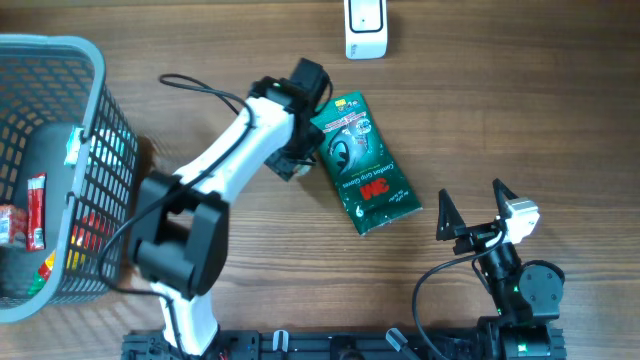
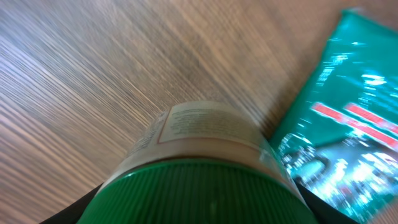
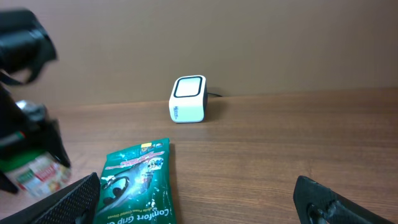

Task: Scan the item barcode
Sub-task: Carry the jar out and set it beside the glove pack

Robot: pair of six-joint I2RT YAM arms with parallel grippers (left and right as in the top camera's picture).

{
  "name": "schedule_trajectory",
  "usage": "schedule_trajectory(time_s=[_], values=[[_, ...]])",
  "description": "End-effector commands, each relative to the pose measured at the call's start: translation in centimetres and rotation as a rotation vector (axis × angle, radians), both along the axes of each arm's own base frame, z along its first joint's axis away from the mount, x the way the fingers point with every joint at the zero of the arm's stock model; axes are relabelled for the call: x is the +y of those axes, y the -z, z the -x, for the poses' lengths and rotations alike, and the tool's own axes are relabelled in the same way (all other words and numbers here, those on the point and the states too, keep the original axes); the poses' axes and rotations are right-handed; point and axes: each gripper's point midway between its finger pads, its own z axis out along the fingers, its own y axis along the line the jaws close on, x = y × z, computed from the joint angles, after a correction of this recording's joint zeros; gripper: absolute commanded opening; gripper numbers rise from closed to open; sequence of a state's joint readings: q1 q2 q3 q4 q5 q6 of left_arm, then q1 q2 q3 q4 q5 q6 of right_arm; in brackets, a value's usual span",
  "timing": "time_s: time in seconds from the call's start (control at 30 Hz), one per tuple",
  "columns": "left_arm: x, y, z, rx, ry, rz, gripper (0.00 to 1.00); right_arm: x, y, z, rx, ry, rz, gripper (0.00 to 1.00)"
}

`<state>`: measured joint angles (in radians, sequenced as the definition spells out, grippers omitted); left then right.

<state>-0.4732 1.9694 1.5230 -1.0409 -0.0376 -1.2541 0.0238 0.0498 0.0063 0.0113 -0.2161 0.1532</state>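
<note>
left gripper (image 1: 293, 150) pinching green-capped jar (image 2: 211, 140), cap toward wrist, long axis along the fingers | 3M packet (image 1: 362, 160) just beside at 3 o'clock on counter (image 1: 520, 100) | right gripper (image 1: 470, 195) spread, empty, 4 o'clock, well apart | scanner (image 1: 365, 28) 1 o'clock, farthest; left arm nearer

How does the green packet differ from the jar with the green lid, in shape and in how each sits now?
The packet is flat and lies free on the table; the jar is round and sits in the left hand. The packet is mostly green with a red logo; the jar has a pale label under a ribbed green lid. Both show green and are side by side.
</note>
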Motion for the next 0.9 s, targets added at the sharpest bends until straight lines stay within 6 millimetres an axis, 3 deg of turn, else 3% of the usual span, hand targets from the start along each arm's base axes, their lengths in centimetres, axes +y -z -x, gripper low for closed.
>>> schedule_trajectory(time_s=[0.0, 0.17, 0.23, 0.27, 0.37, 0.47, 0.6, 0.73, 0.87], values=[[-0.4, 2.9, 0.3, 0.041, -0.157, -0.038, 0.59, 0.0, 0.0, 0.0, 0.000, 0.002, -0.006, 1.00], [-1.1, 3.8, 0.2, 0.033, -0.150, -0.046, 0.71, 0.2, 0.0, 0.0, 0.000, -0.006, -0.006, 1.00], [-1.2, 3.5, 0.3, 0.030, -0.145, -0.044, 0.84, 0.2, 0.0, 0.0, 0.000, -0.006, -0.006, 1.00], [-1.2, 3.3, 0.2, 0.025, -0.129, -0.042, 0.96, 0.2, 0.0, 0.0, 0.000, -0.006, -0.006, 1.00], [-1.4, 2.3, 0.0, 0.007, -0.079, -0.035, 1.00, 0.2, 0.0, 0.0, 0.000, -0.006, -0.006, 1.00], [-1.8, 0.2, -0.8, -0.041, -0.015, -0.012, 1.00, 0.2, 0.0, 0.0, 0.000, -0.006, -0.006, 1.00], [-1.5, -4.2, -1.6, -0.144, 0.057, -0.011, 1.00, 0.2, 0.0, 0.0, 0.000, -0.006, -0.006, 1.00], [0.4, -9.2, -1.4, -0.253, 0.100, -0.060, 1.00, 0.2, 0.0, 0.0, 0.000, -0.006, -0.006, 0.99], [4.2, -14.4, -0.8, -0.373, 0.092, -0.140, 1.00, 0.2, 0.0, 0.0, 0.000, -0.006, -0.005, 1.00]])
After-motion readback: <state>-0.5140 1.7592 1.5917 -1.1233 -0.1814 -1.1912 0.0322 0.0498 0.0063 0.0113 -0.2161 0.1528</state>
